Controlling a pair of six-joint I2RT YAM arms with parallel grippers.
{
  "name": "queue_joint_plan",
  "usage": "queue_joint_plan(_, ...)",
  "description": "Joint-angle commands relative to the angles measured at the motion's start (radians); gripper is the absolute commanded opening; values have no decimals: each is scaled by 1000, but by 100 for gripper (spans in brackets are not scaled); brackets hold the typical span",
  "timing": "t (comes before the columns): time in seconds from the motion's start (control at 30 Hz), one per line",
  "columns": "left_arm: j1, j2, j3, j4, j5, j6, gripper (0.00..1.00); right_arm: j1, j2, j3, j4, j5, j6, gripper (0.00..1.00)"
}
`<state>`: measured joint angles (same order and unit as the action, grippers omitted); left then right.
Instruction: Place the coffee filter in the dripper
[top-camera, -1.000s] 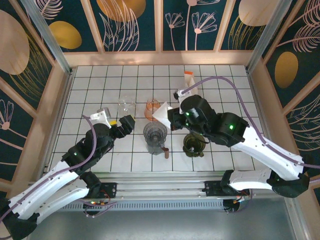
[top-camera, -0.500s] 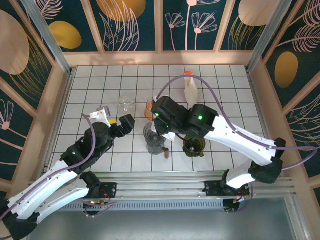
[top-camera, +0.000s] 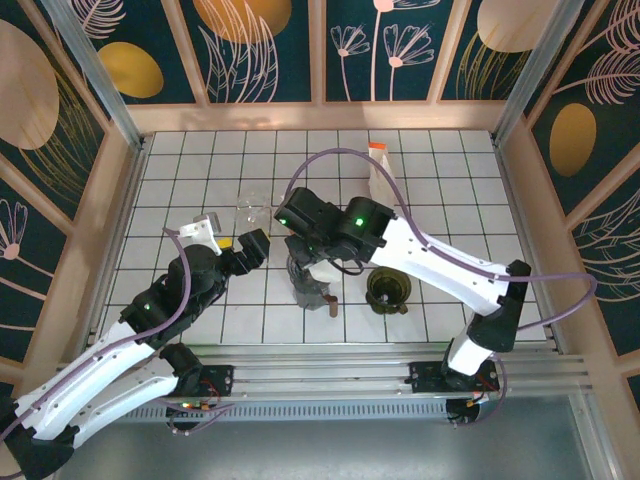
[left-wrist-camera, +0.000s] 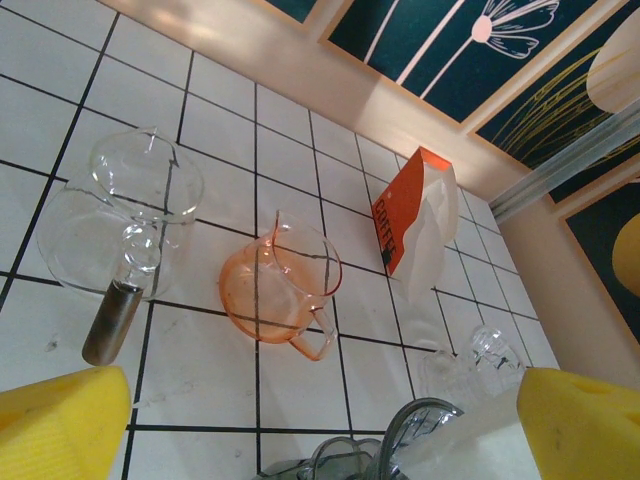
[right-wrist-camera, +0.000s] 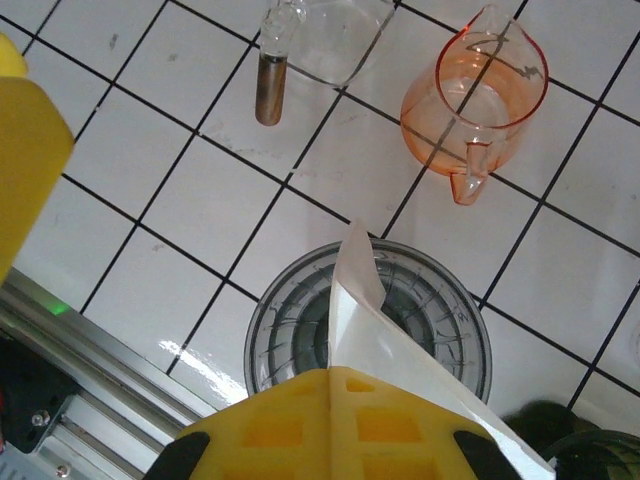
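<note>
tabletop (top-camera: 200, 160): white tiles | toward far edge: coffee bag (top-camera: 378, 176) | middle: clear jug (left-wrist-camera: 118, 215), orange jug (left-wrist-camera: 278, 296) | nearer: grey dripper (right-wrist-camera: 290, 330), green cup (top-camera: 388, 290)

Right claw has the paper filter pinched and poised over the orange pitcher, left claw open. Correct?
No. The right wrist view shows the right claw pinching the filter over the grey dripper; the orange pitcher stands apart beyond it. The left claw is open, as you said.
</note>
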<state>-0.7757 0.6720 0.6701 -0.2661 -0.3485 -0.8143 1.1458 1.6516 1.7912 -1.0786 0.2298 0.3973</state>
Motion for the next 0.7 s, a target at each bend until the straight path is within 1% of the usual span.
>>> queue_joint_plan(0.0, -3, -8, 25, -2, 6, 21, 99, -7, 25, 14, 27, -35, -29, 0)
queue_joint_plan(0.3, -4, 12, 20, 7, 17, 17, 99, -29, 27, -81, 122, -75, -39, 0)
queue_joint_plan(0.67, -3, 36, 17, 10, 23, 3, 99, -44, -16, -205, 211, -101, -23, 0)
